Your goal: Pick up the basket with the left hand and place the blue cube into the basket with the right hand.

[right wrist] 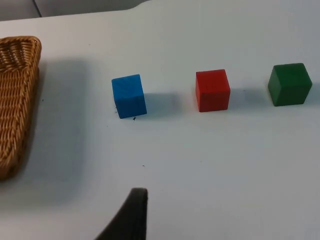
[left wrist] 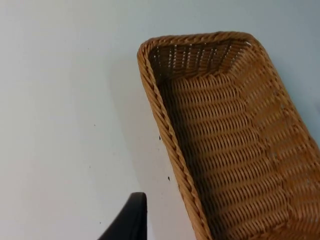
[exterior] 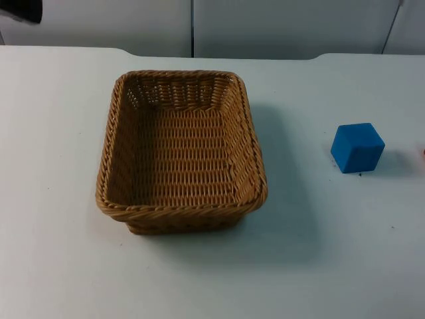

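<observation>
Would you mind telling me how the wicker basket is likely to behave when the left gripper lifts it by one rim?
The basket is woven with a thick braided rim, so it will probably hold its shape. It looks empty, so likely light. Held by one side, its wide body may tilt away from the grip.

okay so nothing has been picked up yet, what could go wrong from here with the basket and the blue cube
1. The blue cube stands in a row with a red cube and a green cube; the right pincer might take or knock the red one.
2. The basket is wide and open-woven, so the left pincer, gripping one rim, may let it tilt.
3. A tilted basket could let the dropped cube slide.
</observation>
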Tool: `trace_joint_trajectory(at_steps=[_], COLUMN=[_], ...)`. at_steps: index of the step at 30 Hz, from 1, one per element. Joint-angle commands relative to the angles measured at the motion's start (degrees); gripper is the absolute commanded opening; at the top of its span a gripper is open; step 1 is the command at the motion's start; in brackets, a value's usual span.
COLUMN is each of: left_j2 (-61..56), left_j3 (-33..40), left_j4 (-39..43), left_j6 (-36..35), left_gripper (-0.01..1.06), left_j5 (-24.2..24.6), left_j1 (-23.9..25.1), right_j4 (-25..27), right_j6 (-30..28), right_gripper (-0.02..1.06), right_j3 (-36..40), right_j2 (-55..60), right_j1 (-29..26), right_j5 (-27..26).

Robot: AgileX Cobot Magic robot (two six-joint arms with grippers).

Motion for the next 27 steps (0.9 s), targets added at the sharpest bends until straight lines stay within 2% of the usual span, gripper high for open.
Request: trace_joint_trajectory(at_steps=[1, 9, 13, 17, 21, 27], left_j2=[2.5, 10.4, 15.2, 20.6, 25.1, 30.3], left_j3=[-2.7, -7.6, -8.2, -8.2, -8.4, -11.3], left_j4=[-0.8, -1.8, -2.2, -2.2, -2.3, -2.1], left_j6=[0.5, 1.4, 1.5, 1.5, 1.5, 1.6], left_gripper=[1.05, 1.05, 1.05, 1.05, 1.05, 1.05], left_j5=[-0.2, 1.5, -0.2, -4.8, -7.8, -7.4], left_j1=[0.1, -0.8, -3.8, -7.8, -9.3, -9.3], right_j4=[0.0, 0.0, 0.0, 0.0, 0.0, 0.0], right_j6=[-0.2, -0.2, -0.2, -0.2, -0.2, -0.2], right_gripper=[1.04, 1.04, 1.04, 1.04, 1.04, 1.04], right_j3=[-0.5, -0.5, -0.5, -0.5, -0.5, -0.5], right_j2=[0.4, 0.4, 0.4, 0.4, 0.4, 0.4], right_j1=[-0.3, -0.3, -0.3, -0.3, -0.3, -0.3], right_j5=[0.1, 0.1, -0.2, -0.2, -0.2, -0.2])
